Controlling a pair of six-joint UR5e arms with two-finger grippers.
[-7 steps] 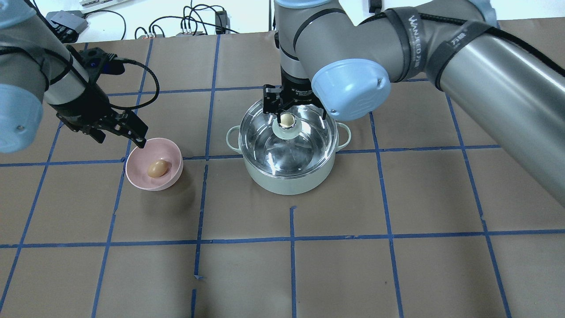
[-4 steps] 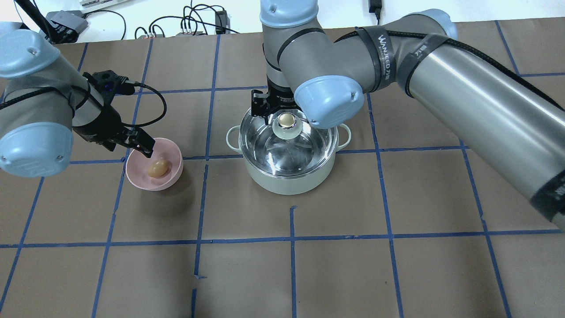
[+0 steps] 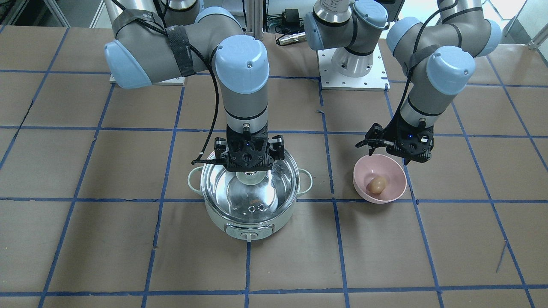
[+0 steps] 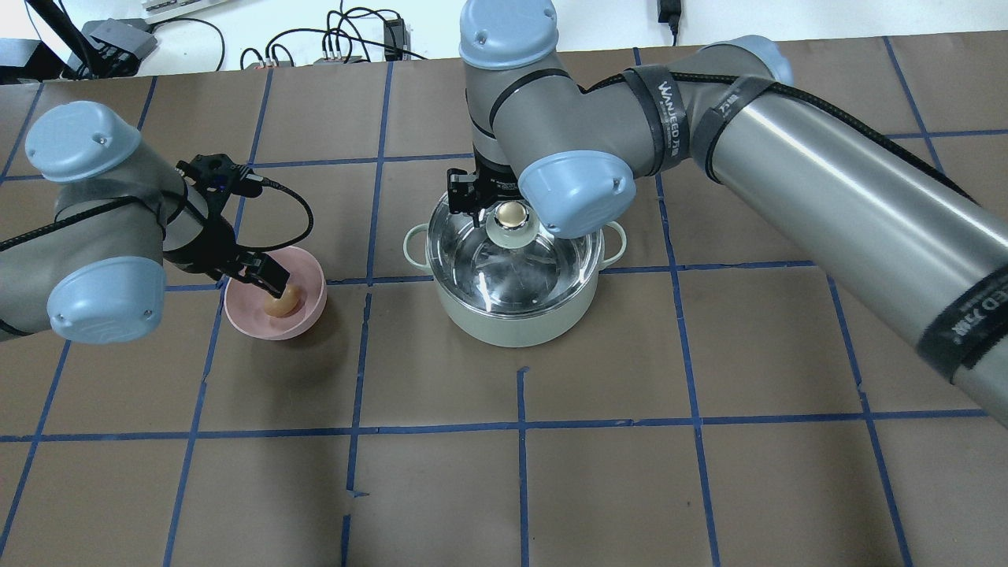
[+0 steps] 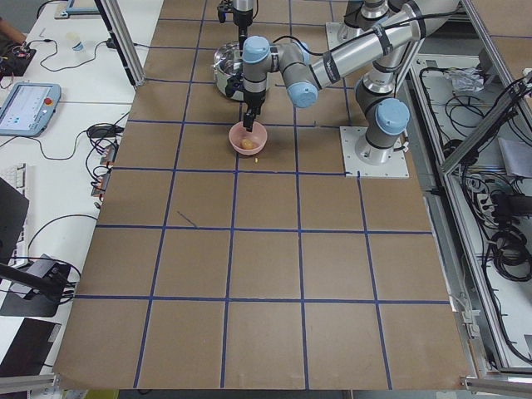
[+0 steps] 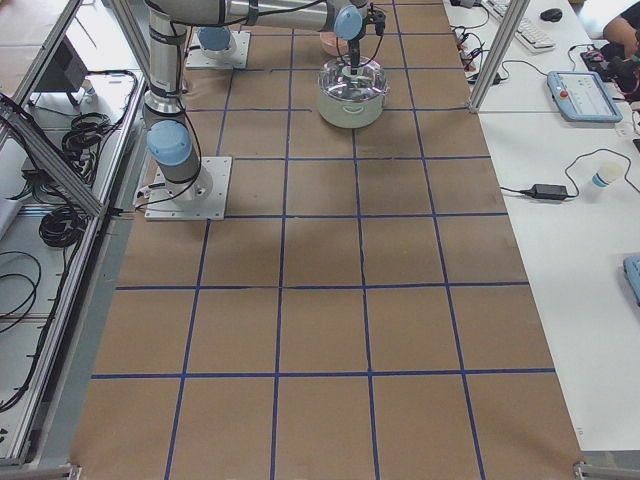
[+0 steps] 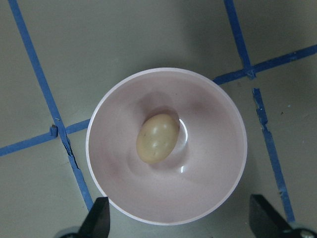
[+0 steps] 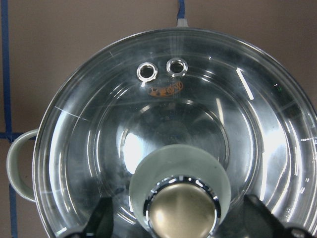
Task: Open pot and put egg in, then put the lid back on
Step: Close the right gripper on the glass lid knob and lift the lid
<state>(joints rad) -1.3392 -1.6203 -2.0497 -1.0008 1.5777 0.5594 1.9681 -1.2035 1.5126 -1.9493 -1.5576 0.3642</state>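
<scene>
- Overhead exterior view: the pot stands on the brown-paper table, well in from every edge and nearer the far edge than the near one.
- The lid sits flat on the pot's rim, so the pot is closed.
- The right gripper hangs straight down over the middle of the lid.
- In the right wrist view its fingertips are spread, one on each side of the gold-beige knob. A gap shows on both sides, so nothing is pinched.
- Two metal-ringed vent holes lie near the lid's rim, on the same side as the pot's control dial.
- The pink bowl stands apart from the pot, on the side toward the table's left edge. A line of blue tape runs between them.
- The egg lies on its side at the bottom of the pink bowl, not in the pot.
- The left gripper hovers over the bowl's rim on the robot's side, pointing down.
- In the left wrist view its two fingers are wide apart, almost as wide as the bowl, and clear of the egg. It grips nothing.
- In the overhead view one dark finger overlaps the egg's outline, but the wrist view shows the two apart.
</scene>
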